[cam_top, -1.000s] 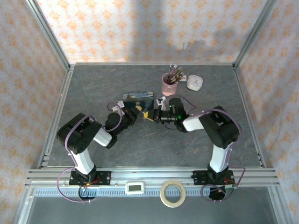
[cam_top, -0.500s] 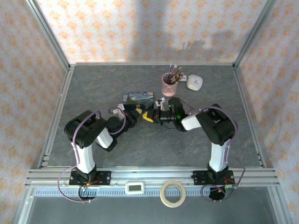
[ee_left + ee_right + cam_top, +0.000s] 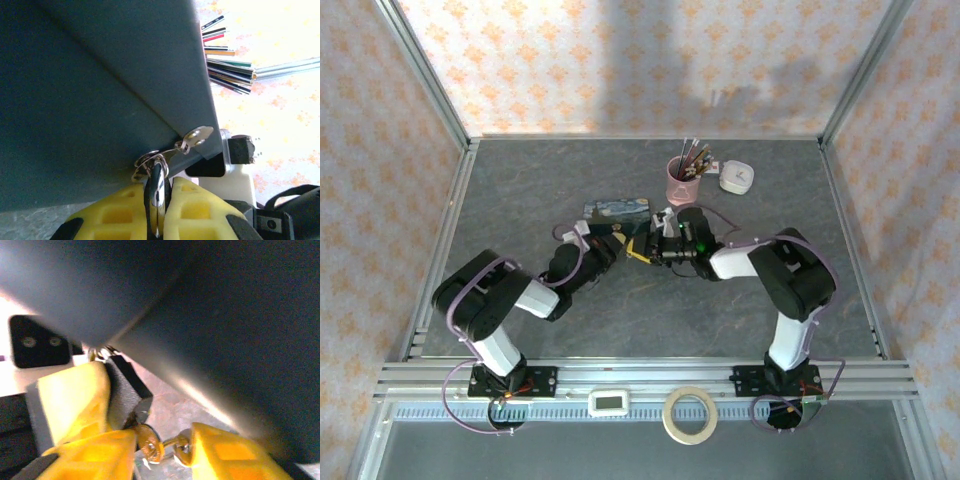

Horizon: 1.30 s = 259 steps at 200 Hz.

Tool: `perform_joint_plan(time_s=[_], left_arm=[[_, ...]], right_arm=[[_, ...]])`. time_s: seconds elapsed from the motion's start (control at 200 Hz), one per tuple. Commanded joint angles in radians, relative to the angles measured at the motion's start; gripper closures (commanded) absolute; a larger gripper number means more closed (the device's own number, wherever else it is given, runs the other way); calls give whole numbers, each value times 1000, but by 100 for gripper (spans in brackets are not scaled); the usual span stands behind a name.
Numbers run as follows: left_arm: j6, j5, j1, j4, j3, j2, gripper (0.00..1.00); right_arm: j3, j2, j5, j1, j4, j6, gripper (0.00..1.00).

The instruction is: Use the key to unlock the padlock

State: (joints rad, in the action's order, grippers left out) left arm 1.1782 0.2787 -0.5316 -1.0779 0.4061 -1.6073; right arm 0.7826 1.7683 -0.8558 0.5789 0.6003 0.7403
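Roughly midway, by our reading. Both arms meet low over the grey surface, just in front of the blue tin, and the work is going on there. The left pincer is clenched on the padlock. From the left wrist we see the lock edge-on between the yellow fingers, a dark body with a bright metal strip. From the right wrist it shows as a small, dark, matt block pressed against a yellow finger. The key sits at its lower end, seemingly pushed into the keyhole, with its round head sticking out and a small ring hooked to it. The right pincer is released: its jaws stand apart either side of the key head, not squeezing it. So the lock gripped and the key apparently seated count as done. We cannot tell whether the key has been turned, and the shackle is hidden from us, so we judge that springing it open is left to do.
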Motion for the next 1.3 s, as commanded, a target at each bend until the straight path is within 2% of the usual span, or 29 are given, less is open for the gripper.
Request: perform_joint_plan(time_s=[0.0, 0.125, 0.46, 0.596, 0.691, 0.801, 0.896, 1.026, 1.181, 1.291], left_arm=[[-86, 71, -62, 230, 62, 60, 100], [-111, 33, -61, 317, 124, 57, 100], [-107, 12, -61, 380, 174, 17, 100], [-95, 11, -61, 368, 173, 5, 100], [-85, 13, -61, 365, 175, 0, 100], [-70, 9, -61, 357, 165, 8, 100], [-36, -3, -61, 331, 134, 23, 100], [18, -10, -61, 295, 95, 41, 100], [18, -9, -61, 323, 96, 67, 100], [11, -4, -61, 346, 105, 76, 100]], right_arm=[[10, -84, 203, -12, -36, -141, 57], [-5, -146, 261, -10, -143, -232, 56], [18, -292, 473, 5, -410, -465, 56], [39, -307, 469, 13, -453, -523, 56], [59, -294, 472, 59, -478, -574, 58], [27, -274, 435, 82, -435, -521, 61], [-48, -274, 402, 97, -317, -427, 63], [-95, -285, 449, 121, -225, -388, 63], [-74, -247, 462, 139, -218, -437, 62], [-21, -204, 497, 171, -300, -539, 62]])
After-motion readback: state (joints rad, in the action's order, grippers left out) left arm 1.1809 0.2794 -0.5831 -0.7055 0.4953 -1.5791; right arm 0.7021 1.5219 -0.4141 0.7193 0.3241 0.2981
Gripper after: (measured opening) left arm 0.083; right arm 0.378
